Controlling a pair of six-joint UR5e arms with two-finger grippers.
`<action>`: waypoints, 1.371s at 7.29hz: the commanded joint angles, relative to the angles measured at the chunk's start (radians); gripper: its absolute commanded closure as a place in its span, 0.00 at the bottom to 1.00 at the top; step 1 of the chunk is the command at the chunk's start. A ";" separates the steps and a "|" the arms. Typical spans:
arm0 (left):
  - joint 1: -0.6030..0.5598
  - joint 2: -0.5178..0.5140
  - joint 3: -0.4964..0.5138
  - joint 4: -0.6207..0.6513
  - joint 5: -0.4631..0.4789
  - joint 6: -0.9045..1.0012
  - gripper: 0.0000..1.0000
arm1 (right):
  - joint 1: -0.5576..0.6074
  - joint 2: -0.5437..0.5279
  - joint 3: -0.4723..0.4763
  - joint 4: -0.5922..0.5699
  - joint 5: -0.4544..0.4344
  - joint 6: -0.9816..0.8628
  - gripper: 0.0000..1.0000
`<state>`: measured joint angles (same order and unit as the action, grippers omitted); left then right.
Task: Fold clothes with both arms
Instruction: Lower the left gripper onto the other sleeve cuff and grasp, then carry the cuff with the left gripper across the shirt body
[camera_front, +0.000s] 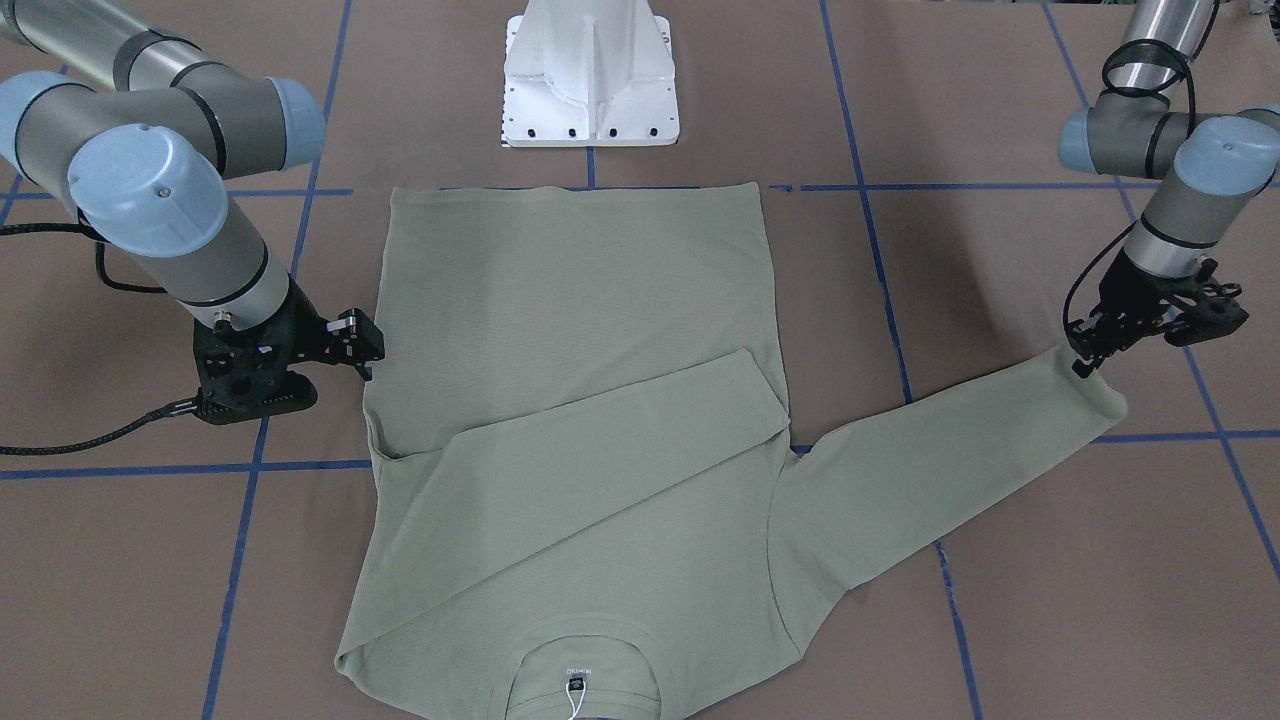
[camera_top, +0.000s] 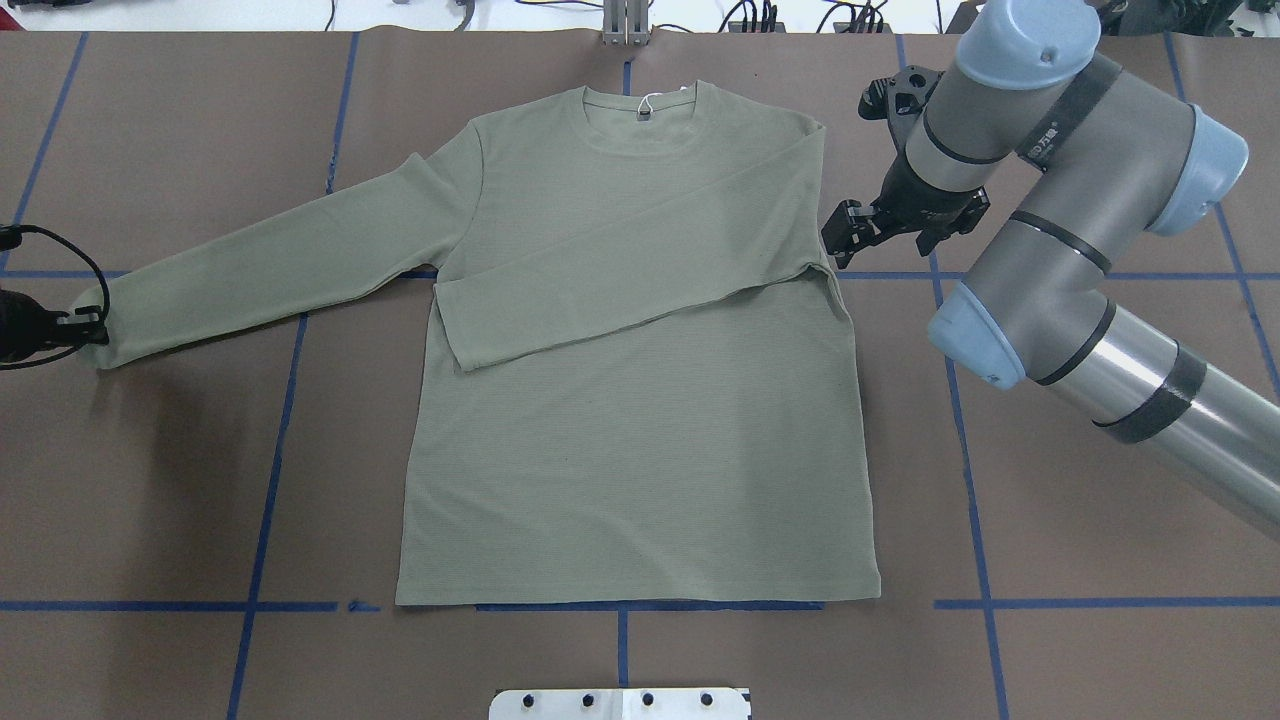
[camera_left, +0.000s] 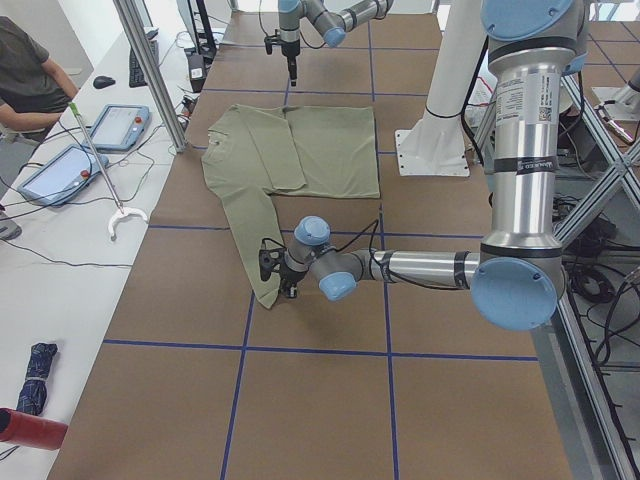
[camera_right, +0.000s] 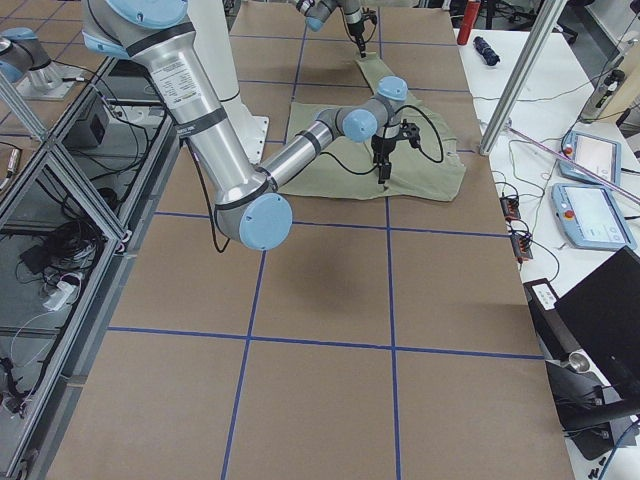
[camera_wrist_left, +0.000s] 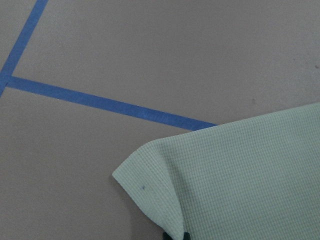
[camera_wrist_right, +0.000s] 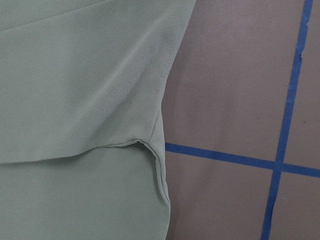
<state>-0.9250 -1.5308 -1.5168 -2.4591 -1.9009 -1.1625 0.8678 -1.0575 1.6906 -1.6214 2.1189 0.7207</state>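
The pale sage-green shirt lies flat, front up, on the brown table, its neck and white hang tag on the far side from me. One sleeve is folded across the chest. The other sleeve stretches out to my left. My left gripper is shut on that sleeve's cuff; in the left wrist view the cuff corner curls up off the table. My right gripper hovers open and empty just beside the shirt's right edge, near the folded sleeve's armpit.
The white pedestal stands at the hem side of the shirt. Blue tape lines grid the brown table. A side bench with tablets and a seated person lies beyond the neck end.
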 joint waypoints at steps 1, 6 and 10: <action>-0.002 -0.047 -0.069 0.105 0.000 -0.002 1.00 | 0.014 -0.094 0.087 0.000 0.001 -0.004 0.00; -0.006 -0.513 -0.072 0.597 0.006 -0.081 1.00 | 0.094 -0.255 0.135 0.017 0.074 -0.058 0.00; 0.151 -0.860 -0.054 0.782 -0.001 -0.243 1.00 | 0.129 -0.311 0.159 0.014 0.079 -0.116 0.00</action>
<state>-0.8504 -2.2903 -1.5851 -1.6953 -1.9036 -1.3186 0.9906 -1.3633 1.8488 -1.6071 2.1961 0.6115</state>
